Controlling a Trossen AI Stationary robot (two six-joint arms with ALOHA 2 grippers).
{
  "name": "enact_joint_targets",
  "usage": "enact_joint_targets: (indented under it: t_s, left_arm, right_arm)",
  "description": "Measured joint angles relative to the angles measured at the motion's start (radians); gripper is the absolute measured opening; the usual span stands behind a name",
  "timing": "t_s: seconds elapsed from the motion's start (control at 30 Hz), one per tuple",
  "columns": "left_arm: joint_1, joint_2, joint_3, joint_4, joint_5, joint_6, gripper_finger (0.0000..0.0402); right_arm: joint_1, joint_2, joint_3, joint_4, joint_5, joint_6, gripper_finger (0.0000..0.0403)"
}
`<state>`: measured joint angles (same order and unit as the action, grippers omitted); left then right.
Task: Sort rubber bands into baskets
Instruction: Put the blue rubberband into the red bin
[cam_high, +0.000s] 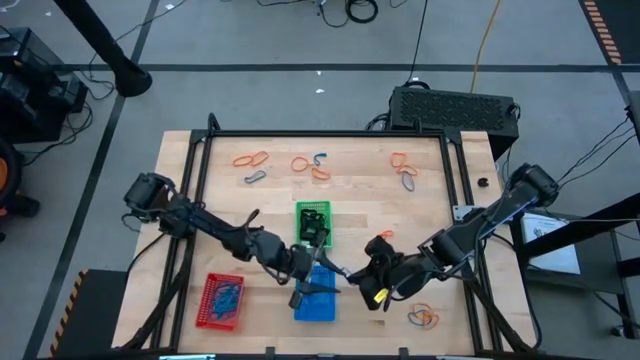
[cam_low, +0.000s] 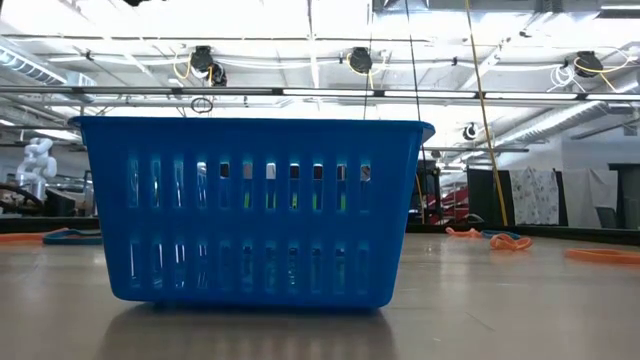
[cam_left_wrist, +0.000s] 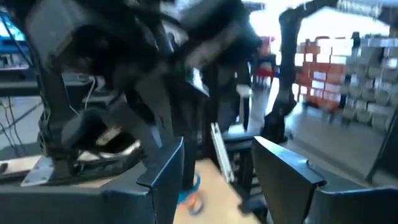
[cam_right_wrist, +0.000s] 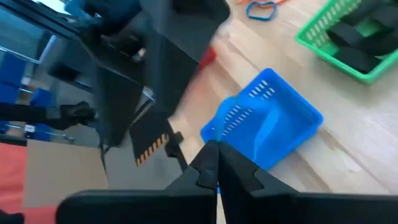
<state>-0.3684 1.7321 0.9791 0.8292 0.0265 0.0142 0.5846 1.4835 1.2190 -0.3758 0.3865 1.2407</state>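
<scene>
Three baskets stand on the wooden table: a green one at the middle, a red one and a blue one at the near edge. The green basket holds dark bands. Blue bands lie in the red one. Loose rubber bands lie along the far side and at the near right. My left gripper hovers open over the blue basket's far end, nothing between its fingers. My right gripper hangs just right of the blue basket, shut; a light blue band shows at its fingertips.
More bands lie at the far left, far right and near the middle right. A black frame borders the table. The two grippers stand close together above the blue basket. A black box sits behind the table.
</scene>
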Motion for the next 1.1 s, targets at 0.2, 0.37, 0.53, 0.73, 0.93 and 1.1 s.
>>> enact_joint_targets:
  t_s: [0.2,0.37,0.53,0.73,0.93,1.1]
  left_arm:
    - [0.010,-0.007,0.000,-0.132,-0.002,0.049,0.0196]
    - [0.014,-0.007,0.000,-0.148,-0.006,0.052,0.0196]
    - [0.022,-0.007,0.000,-0.147,-0.015,0.044,0.0194]
    - [0.021,-0.006,0.000,-0.150,-0.020,0.044,0.0123]
    - [0.029,-0.006,0.000,-0.146,0.029,-0.069,0.0010]
    - [0.032,-0.006,0.000,-0.142,0.030,-0.119,0.0006]
  right_arm:
    - [0.007,0.005,0.000,0.074,0.000,0.000,0.0000]
    - [0.008,0.005,0.000,0.082,0.000,0.003,0.0000]
    - [0.006,0.005,0.000,0.082,0.001,0.003,0.0000]
    - [0.006,0.004,0.000,0.083,0.000,0.003,0.0000]
    - [0.006,0.004,0.000,0.087,0.000,-0.008,0.0002]
    - [0.004,0.004,0.000,0.086,0.000,-0.045,0.0036]
